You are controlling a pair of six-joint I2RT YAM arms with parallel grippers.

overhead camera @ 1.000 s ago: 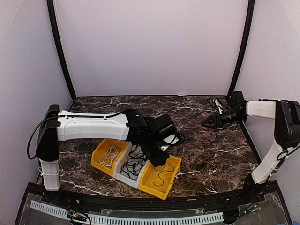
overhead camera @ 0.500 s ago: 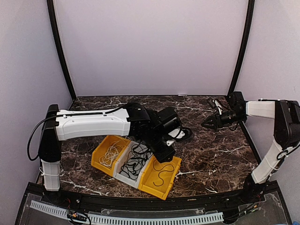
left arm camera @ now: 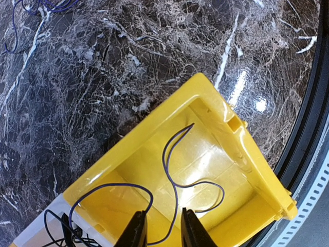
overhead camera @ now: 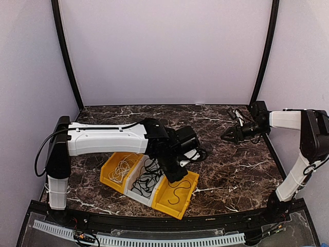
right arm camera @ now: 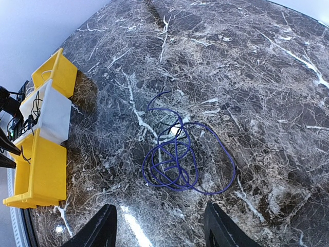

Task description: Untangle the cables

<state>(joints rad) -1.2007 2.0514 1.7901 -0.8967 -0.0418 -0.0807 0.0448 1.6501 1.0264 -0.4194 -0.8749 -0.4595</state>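
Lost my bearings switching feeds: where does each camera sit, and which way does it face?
Top external: above, behind bases, facing down on table; left arm, right arm show.
Left wrist: down past left hand into yellow bin holding one cable.
Right wrist: down past right hand at coiled cable on table.
Shared: that bin, top and left wrist.

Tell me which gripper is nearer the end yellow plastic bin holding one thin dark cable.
Left. The left gripper hovers directly over that yellow plastic bin; the right gripper hangs far off, over the marble table at its far right side.
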